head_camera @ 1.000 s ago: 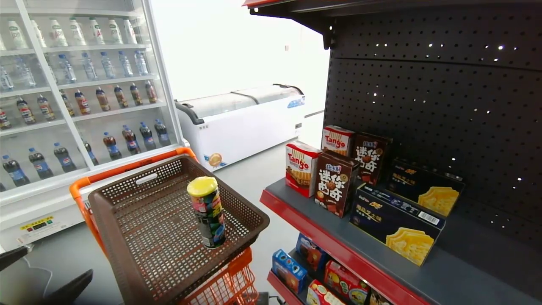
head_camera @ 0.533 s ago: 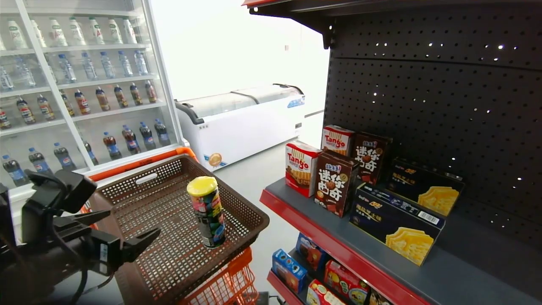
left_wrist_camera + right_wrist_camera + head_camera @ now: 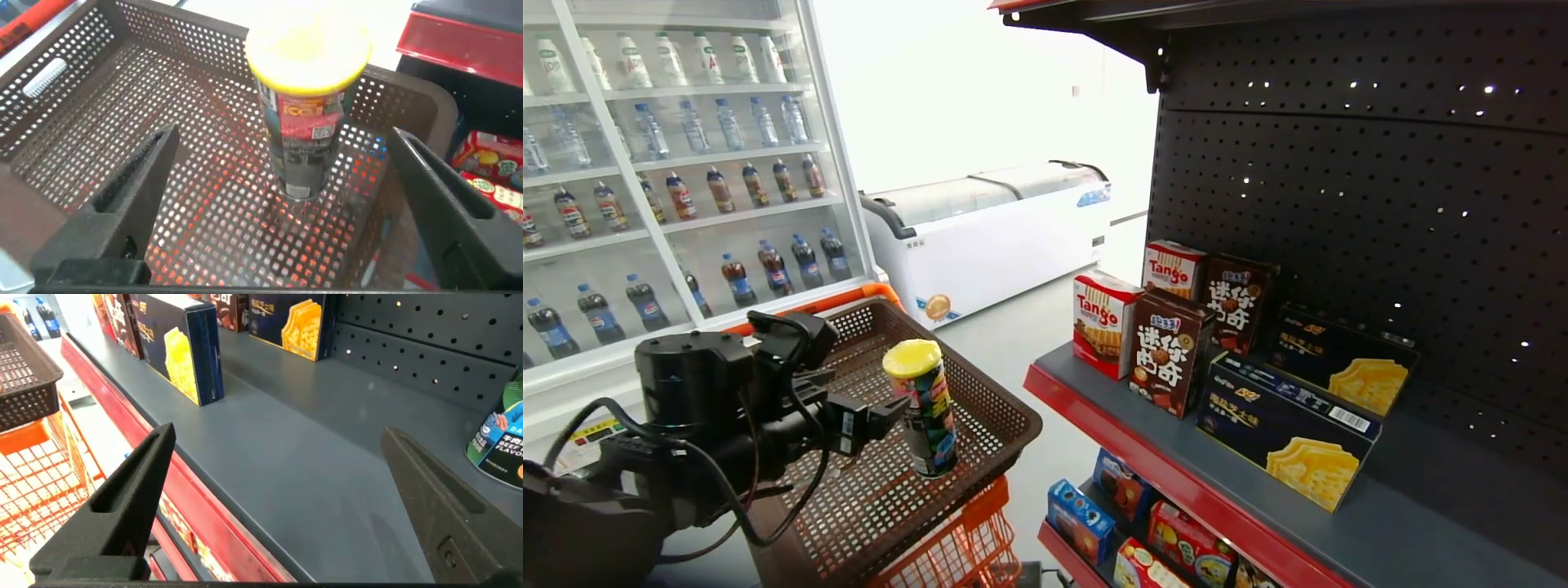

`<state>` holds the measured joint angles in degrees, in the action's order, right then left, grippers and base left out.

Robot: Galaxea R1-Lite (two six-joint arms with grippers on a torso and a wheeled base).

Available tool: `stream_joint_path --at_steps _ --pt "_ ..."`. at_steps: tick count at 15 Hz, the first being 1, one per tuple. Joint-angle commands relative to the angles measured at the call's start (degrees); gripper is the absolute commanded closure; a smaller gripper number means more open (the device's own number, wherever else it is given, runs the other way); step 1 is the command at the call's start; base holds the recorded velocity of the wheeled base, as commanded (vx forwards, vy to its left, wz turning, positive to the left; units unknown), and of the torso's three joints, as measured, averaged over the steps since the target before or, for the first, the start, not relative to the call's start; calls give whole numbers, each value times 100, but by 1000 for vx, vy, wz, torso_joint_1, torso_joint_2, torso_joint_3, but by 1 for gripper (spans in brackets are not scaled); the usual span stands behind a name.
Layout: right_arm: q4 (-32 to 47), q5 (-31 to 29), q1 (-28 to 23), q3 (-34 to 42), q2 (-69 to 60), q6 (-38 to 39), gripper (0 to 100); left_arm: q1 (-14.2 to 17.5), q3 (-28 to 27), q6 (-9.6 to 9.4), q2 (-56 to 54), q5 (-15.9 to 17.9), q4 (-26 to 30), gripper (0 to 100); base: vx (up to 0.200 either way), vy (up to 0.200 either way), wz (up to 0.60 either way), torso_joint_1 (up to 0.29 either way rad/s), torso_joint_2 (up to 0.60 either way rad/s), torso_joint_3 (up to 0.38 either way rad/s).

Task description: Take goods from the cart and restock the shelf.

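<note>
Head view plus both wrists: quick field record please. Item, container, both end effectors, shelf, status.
item: can with yellow lid, upright
container: brown basket on top of the orange cart; the can stands inside it
left end effector: open, at can height, can lined up with its gap, not clamped
right end effector: open, holding nothing, over bare shelf deck
shelf: snack boxes stand at the end nearer the cart; bare deck beyond them
status: can not yet picked
</note>
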<state>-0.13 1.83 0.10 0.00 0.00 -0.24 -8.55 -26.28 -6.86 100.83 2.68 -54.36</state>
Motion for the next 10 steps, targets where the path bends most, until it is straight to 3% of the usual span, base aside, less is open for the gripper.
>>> stream_joint_path --at_steps 1,7,10 --pt "-4 2 -1 0 0 -2 0 -33 79 27 745 -5 -356 0 0 0 0 0 0 0" --pt "-4 2 -1 0 0 -2 0 -112 431 45 2046 -13 -2553 0 0 0 0 0 0 0" --pt "-4 2 -1 0 0 -2 0 -112 361 54 2433 -22 -2800 0 0 0 0 0 0 0"
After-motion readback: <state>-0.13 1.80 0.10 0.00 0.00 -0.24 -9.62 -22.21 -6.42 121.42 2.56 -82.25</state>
